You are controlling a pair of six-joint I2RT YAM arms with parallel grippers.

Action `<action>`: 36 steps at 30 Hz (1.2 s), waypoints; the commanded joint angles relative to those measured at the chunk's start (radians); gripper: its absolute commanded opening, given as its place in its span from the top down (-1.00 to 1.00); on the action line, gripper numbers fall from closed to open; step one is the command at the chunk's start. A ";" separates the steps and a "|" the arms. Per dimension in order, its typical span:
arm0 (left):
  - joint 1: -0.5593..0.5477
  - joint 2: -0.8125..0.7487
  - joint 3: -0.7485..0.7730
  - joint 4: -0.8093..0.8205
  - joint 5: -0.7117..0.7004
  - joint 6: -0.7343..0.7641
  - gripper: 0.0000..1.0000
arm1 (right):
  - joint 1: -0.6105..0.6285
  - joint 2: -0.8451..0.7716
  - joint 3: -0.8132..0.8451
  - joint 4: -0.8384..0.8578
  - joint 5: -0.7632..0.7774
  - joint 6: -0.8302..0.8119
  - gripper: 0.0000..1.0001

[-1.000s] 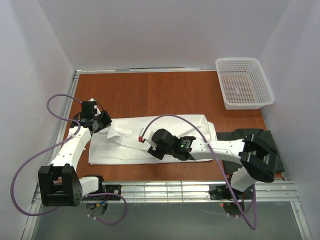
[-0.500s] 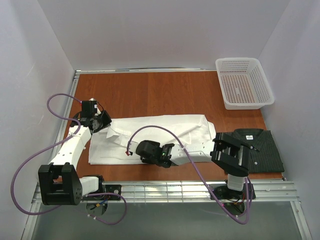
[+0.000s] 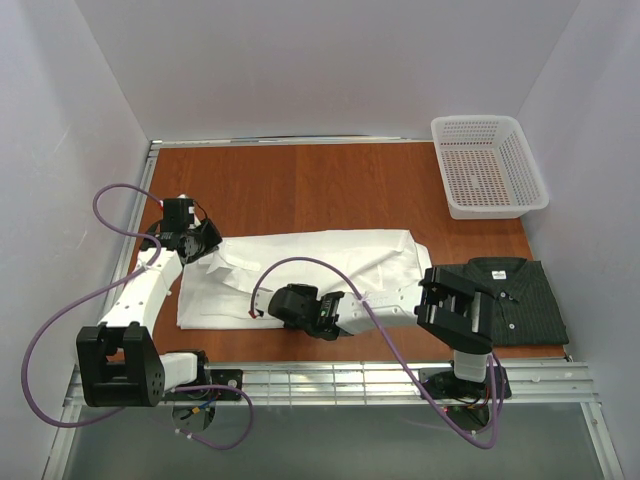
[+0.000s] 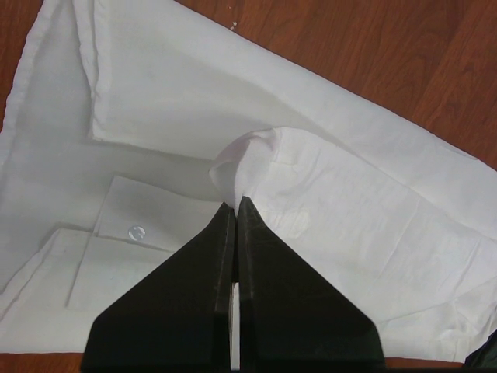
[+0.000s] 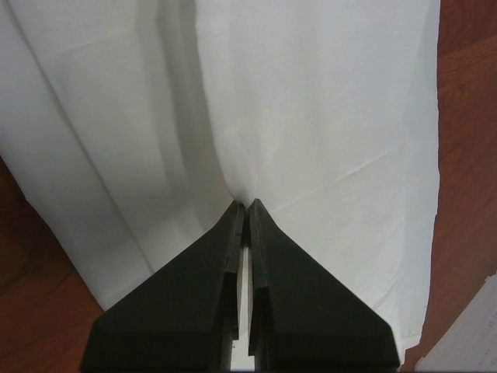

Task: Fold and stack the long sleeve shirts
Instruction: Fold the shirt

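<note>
Mid-fold on the white shirt (image 3: 340, 262): my left fingers (image 4: 233, 214) pinch cloth at its far-left end and my right fingers (image 5: 242, 214) are clamped on a layer's edge well inside it. Next I'd lift both together and fold it over.

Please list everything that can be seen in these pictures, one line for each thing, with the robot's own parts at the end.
White shirt: one, white, lying spread across the middle of the table.
Dark shirt: one, dark charcoal, folded, at the near right of the table, partly behind the right arm.
Basket: one, white mesh, far right corner of the table.
Table: one, reddish-brown wood, between white walls.
Cables: two, purple, one looping along each arm.
Left gripper: one, black, shut on a pinch of the white shirt at its left end.
Right gripper: one, black, shut on the white shirt well inside its outer edges.
</note>
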 commanded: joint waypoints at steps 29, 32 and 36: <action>-0.006 -0.045 0.062 0.044 -0.092 -0.058 -0.34 | -0.174 -0.347 0.001 -0.133 -0.414 0.329 -0.23; -0.020 -0.030 0.014 0.092 -0.013 -0.090 -0.22 | -0.300 -0.390 -0.043 -0.062 -0.600 0.416 -0.12; -0.022 0.061 -0.052 0.186 0.014 -0.150 -0.09 | -0.386 -0.398 -0.129 0.069 -0.798 0.504 -0.06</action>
